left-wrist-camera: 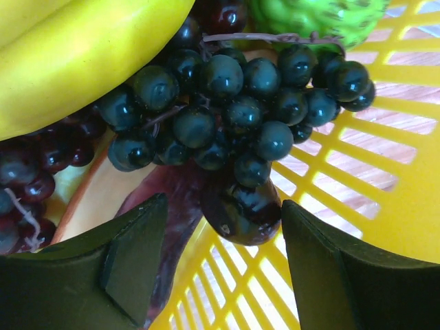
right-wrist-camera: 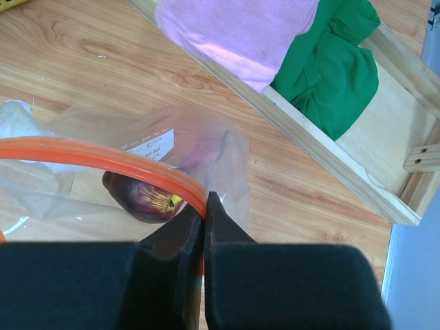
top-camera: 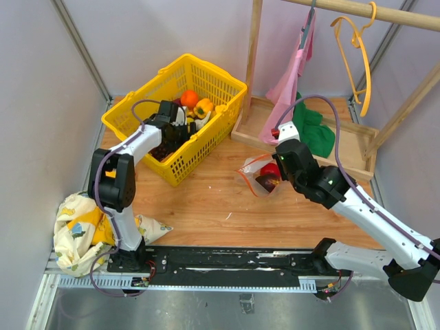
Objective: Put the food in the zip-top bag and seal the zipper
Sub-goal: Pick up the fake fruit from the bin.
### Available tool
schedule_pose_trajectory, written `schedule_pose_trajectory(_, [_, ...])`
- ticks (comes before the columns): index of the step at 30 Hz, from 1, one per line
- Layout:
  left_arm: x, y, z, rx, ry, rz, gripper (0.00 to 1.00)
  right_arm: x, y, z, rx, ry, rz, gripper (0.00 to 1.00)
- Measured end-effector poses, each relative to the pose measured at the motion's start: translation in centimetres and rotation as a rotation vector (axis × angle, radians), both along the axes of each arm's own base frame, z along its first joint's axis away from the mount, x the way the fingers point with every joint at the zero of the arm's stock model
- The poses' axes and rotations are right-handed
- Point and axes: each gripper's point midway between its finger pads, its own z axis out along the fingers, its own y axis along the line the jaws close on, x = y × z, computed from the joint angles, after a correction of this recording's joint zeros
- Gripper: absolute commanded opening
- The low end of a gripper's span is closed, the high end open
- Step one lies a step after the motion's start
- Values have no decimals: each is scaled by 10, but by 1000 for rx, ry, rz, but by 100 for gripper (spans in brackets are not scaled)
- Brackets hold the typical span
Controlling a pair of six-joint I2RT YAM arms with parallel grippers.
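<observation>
The food lies in a yellow mesh basket (top-camera: 206,75): an orange (top-camera: 189,98), a yellow-orange pepper (top-camera: 203,107), yellow bananas (left-wrist-camera: 75,55), dark grapes (left-wrist-camera: 234,103), a green piece (left-wrist-camera: 316,14) and a purple piece (left-wrist-camera: 172,199). My left gripper (left-wrist-camera: 223,261) reaches into the basket and stands open, its fingers either side of a larger dark round fruit beneath the grapes. The clear zip-top bag (right-wrist-camera: 227,158) lies on the table with a dark red fruit (right-wrist-camera: 141,198) inside. My right gripper (right-wrist-camera: 204,206) is shut on the bag's red zipper (right-wrist-camera: 103,159), holding the mouth up.
A wooden rack base (right-wrist-camera: 357,185) stands just behind the bag, with a pink cloth (right-wrist-camera: 234,34) hanging above it and a green cloth (right-wrist-camera: 330,75) on it. A yellow hanger (top-camera: 361,55) hangs above. A yellow-patterned cloth bundle (top-camera: 79,230) lies by the left arm's base.
</observation>
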Motion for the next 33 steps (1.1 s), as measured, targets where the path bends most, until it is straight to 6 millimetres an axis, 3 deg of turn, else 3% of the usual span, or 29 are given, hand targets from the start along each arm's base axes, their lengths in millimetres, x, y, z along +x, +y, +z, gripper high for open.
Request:
schedule_pose_trajectory(8, [6,-9,-21,-43,23,-7,69,1,2,-3,1,2,3,1])
schedule_pose_trajectory(16, [8,-16,-35,-84,40,-16,57,2,3,-4,2,2,3,1])
schedule_pose_trajectory(21, [7,-19,-34,-96,41,-28,44,2,3,-4,2,2,4,1])
schedule_pose_trajectory(28, [-1,-10,-27,-54,35,-3,42,1,4,-4,7,4,8,1])
schedule_pose_trajectory(33, [-6,1,-5,-15,-3,29,40,1,5,-4,12,8,13,1])
